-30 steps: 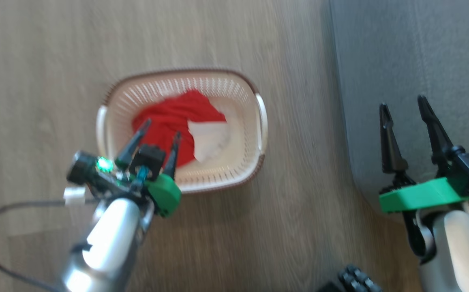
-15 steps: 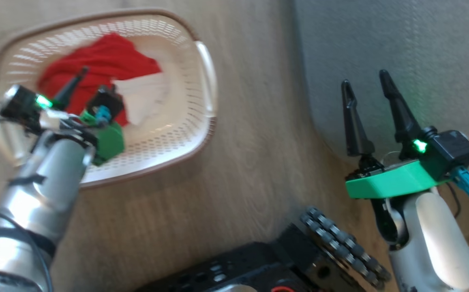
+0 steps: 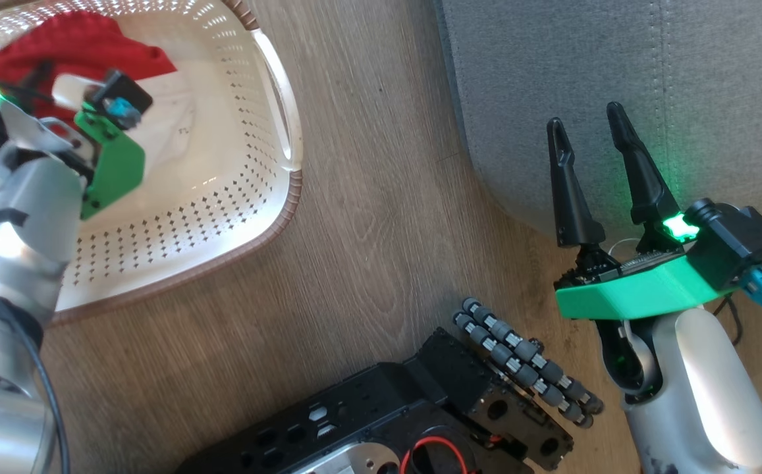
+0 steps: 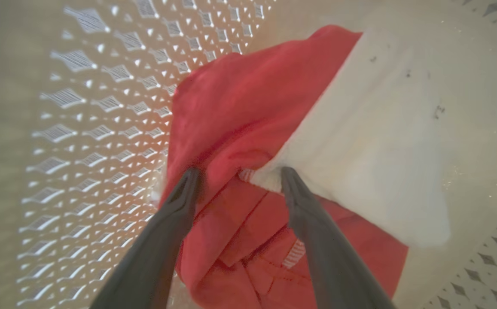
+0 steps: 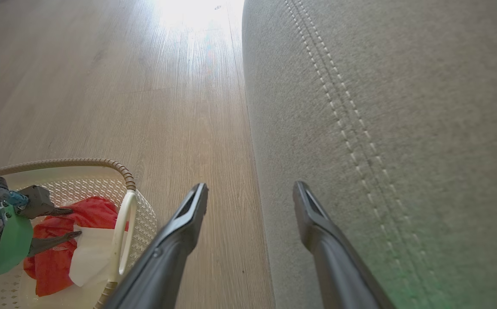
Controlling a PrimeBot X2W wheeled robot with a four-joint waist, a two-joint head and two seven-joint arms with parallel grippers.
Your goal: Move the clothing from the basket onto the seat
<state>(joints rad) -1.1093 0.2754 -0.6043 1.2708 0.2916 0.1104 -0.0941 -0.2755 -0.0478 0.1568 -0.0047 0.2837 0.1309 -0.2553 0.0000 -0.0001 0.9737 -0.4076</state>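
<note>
While reaching down inside the basket, holding the left hand wide open with one finger either side of a red fold of the clothing, probably lining up to pinch it beside the white part. Holding the right hand open too, gripping nothing, hovering by the rounded corner of the seat, likely to be out of the way. Seeing the clothing bunched in the basket on the floor, not yet on the seat.
</note>
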